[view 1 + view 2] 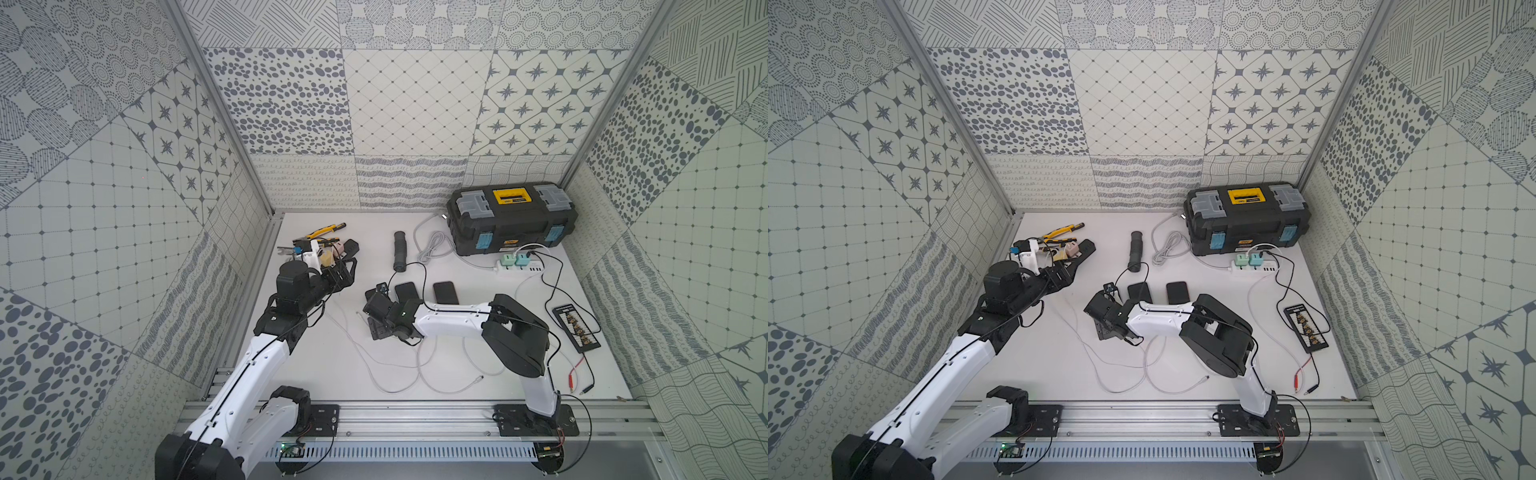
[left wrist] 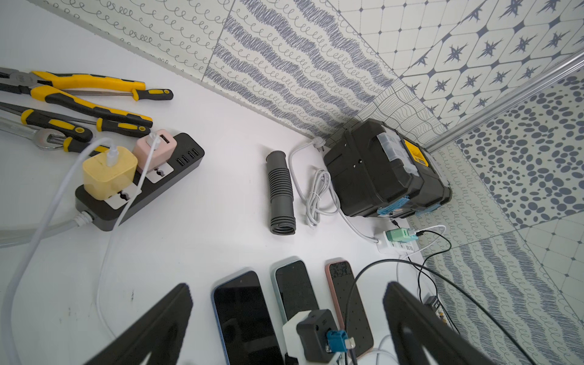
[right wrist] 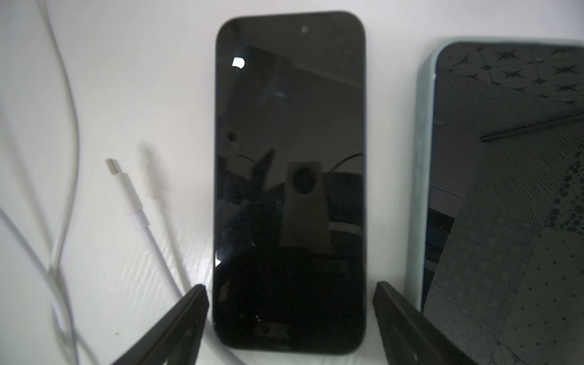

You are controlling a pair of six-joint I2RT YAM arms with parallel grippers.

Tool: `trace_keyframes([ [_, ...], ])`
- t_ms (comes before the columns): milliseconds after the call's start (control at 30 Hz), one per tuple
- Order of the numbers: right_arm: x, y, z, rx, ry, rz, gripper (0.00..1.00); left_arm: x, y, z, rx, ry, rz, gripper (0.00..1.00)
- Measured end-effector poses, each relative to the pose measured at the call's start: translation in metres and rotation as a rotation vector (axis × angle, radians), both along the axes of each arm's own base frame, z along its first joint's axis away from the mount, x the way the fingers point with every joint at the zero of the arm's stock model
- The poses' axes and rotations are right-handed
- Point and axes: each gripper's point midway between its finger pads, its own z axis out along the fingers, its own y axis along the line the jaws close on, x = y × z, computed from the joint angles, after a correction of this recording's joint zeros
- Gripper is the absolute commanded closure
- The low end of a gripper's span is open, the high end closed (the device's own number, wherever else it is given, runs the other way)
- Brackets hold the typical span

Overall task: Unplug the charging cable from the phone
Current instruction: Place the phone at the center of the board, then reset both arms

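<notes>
Soft, even white light left only faint shadows, both top views bowed toward their edges, and the right wrist view was hazy and slightly blurred, its phone (image 3: pixel 289 177) screen throwing back dim reflections, the table (image 3: pixel 132 79) washed pale.

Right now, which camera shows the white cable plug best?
The right wrist view: the plug lies big and clear beside the dark phone. Both top views make it tiny; the left wrist view misses it.
</notes>
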Motion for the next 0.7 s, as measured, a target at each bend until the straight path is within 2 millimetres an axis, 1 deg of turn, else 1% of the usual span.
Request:
trace_keyframes([
  [100, 0.008, -0.004, 0.014, 0.024, -0.005, -0.001, 0.05, -0.001, 0.001, -0.003, 0.012, 0.004, 0.000, 0.01],
  [167, 0.014, -0.006, 0.032, 0.054, -0.018, 0.002, 0.03, -0.002, 0.001, -0.005, 0.020, 0.007, 0.001, 0.01],
  [200, 0.018, -0.008, 0.043, 0.075, -0.030, 0.001, 0.03, -0.002, 0.002, -0.007, 0.026, 0.008, 0.002, 0.01],
  [267, 0.029, -0.017, 0.073, 0.120, -0.069, -0.006, 0.03, -0.002, 0.005, -0.012, 0.052, 0.009, 0.010, 0.01],
  [333, 0.038, -0.033, 0.095, 0.147, -0.104, -0.019, 0.03, -0.002, 0.007, -0.020, 0.080, 0.012, 0.013, 0.01],
  [400, 0.050, -0.056, 0.112, 0.159, -0.136, -0.041, 0.03, -0.002, 0.009, -0.029, 0.115, 0.012, 0.011, 0.01],
  [433, 0.055, -0.068, 0.118, 0.158, -0.150, -0.054, 0.03, -0.002, 0.010, -0.035, 0.136, 0.016, 0.008, 0.01],
  [500, 0.068, -0.100, 0.126, 0.140, -0.181, -0.083, 0.03, -0.001, 0.012, -0.045, 0.184, 0.017, 0.001, 0.01],
  [600, 0.082, -0.151, 0.128, 0.097, -0.223, -0.123, 0.03, 0.001, 0.015, -0.060, 0.252, 0.013, -0.010, 0.01],
  [700, 0.089, -0.201, 0.126, 0.063, -0.265, -0.163, 0.03, 0.004, 0.019, -0.079, 0.320, 0.018, -0.022, 0.02],
])
